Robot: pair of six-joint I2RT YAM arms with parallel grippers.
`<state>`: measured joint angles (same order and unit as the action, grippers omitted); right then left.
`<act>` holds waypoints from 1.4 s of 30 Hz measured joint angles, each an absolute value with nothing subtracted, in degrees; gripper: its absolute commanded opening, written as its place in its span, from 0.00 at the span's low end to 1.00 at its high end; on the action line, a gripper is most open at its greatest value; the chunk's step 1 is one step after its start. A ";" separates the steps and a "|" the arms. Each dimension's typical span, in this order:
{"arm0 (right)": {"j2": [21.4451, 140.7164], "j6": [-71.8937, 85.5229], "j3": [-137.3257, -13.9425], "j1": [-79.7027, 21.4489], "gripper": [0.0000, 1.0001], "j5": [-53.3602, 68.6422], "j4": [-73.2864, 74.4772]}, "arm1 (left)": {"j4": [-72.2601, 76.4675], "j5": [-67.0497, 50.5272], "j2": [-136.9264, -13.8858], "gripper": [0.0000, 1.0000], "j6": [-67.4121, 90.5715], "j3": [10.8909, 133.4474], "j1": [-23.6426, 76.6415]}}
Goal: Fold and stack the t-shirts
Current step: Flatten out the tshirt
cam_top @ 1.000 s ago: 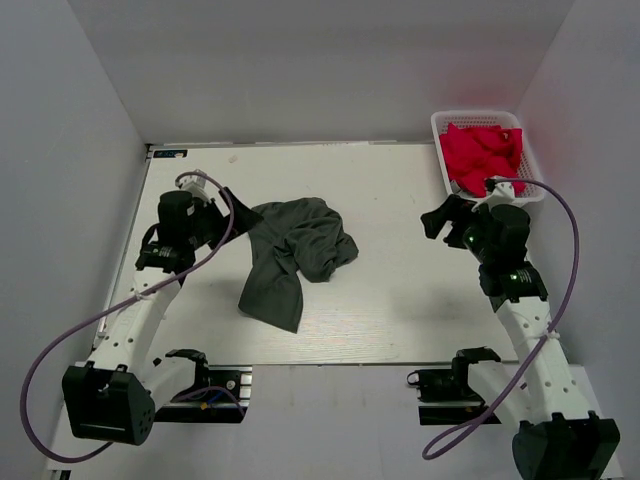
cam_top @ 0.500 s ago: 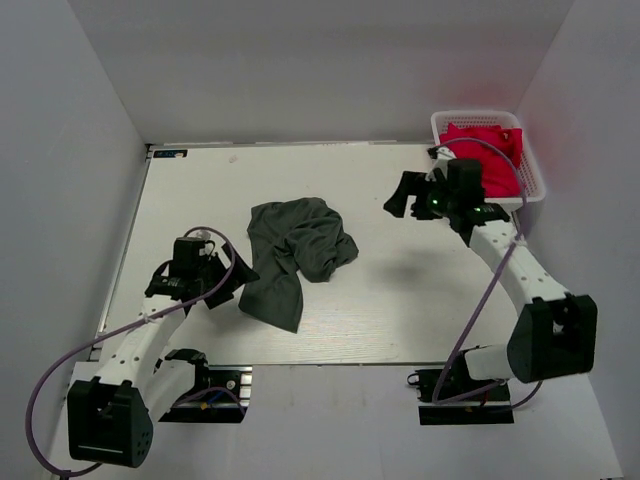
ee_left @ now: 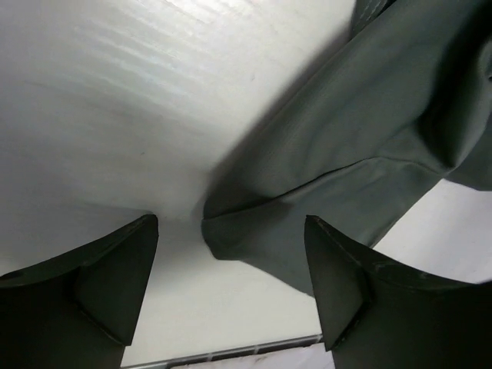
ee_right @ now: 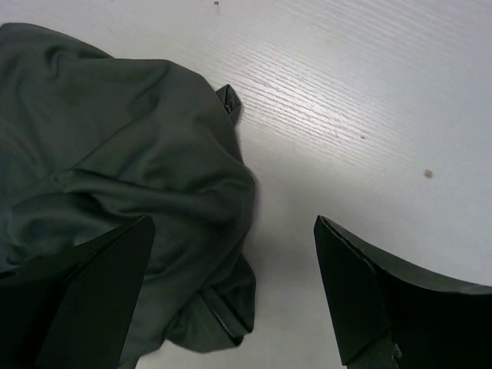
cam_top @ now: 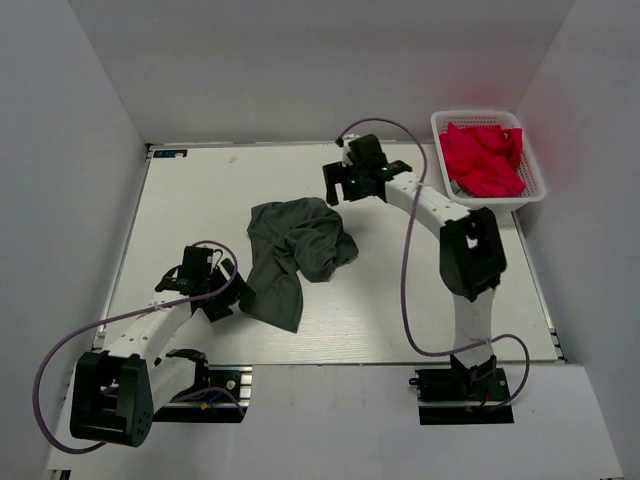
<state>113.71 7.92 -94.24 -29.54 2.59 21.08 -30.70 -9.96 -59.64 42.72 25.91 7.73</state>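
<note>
Charcoal t-shirt point(cam_top: 296, 245) is laid crumpled mid-frame on the worktop point(cam_top: 200, 190). Left tool point(ee_left: 231, 223) is held released at its lower-left hem, right tool point(ee_right: 232, 223) released by its upper edge.

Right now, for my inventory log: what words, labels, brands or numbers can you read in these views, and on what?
No text can be read.
Dark strip at the far left corner: too small to read.
Grey t-shirt, red-pink shirts, white basket: no print visible.

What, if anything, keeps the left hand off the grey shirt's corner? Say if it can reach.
Probably yes: the left hand is open, a corner of the grey shirt lies between its fingers, nothing blocking.
</note>
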 measured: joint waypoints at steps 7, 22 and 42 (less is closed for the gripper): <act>125.84 4.91 -105.32 -33.50 0.90 -2.50 23.53 | -25.10 -9.02 -61.93 0.69 44.29 25.19 10.31; 133.29 4.45 -107.90 -36.82 0.13 -4.56 18.68 | -21.58 -1.56 -71.64 0.00 45.32 29.95 15.88; 86.24 1.43 -83.26 -36.77 0.00 -19.73 2.48 | -29.74 16.56 -58.59 0.00 42.37 60.95 15.88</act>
<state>86.24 1.43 -83.26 -36.77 -19.73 2.48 -29.74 16.56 -58.59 42.37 60.95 15.88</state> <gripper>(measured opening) 0.017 0.039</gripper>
